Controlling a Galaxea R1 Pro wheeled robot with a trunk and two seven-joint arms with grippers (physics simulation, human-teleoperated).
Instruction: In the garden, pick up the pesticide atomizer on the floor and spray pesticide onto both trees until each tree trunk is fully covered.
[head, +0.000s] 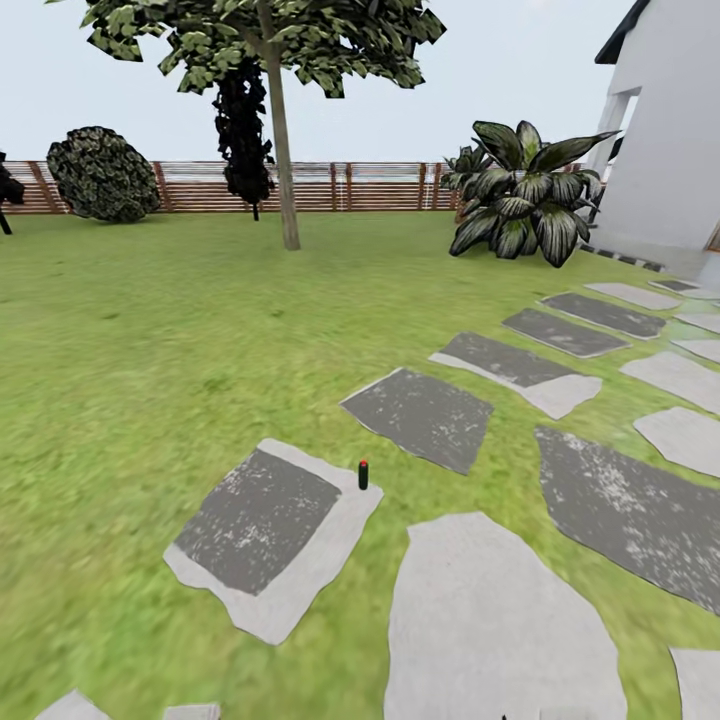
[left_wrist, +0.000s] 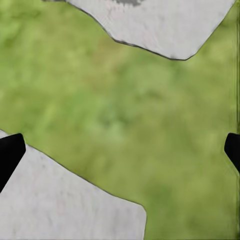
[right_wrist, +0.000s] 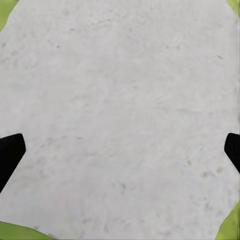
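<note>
The pesticide atomizer (head: 363, 475) is a small dark bottle with a red cap, standing upright on a grey paving stone (head: 265, 535), near its edge. One tall tree stands far back on the lawn, with a bare pale trunk (head: 284, 170) under a blocky green crown (head: 290, 40). In the left wrist view my left gripper (left_wrist: 120, 152) hangs open over grass, its black fingertips (left_wrist: 9, 152) wide apart. My right gripper (right_wrist: 120, 152) is open as well, above a pale paving stone (right_wrist: 120, 100), and holds nothing.
Paving stones (head: 590, 500) run from the front towards the white house (head: 665, 130) at the right. A broad-leaved plant (head: 525, 195) grows by the house. The slatted wooden fence (head: 370, 186) closes the back, with a near-black conifer (head: 243, 130) and a round bush (head: 103, 175) before it.
</note>
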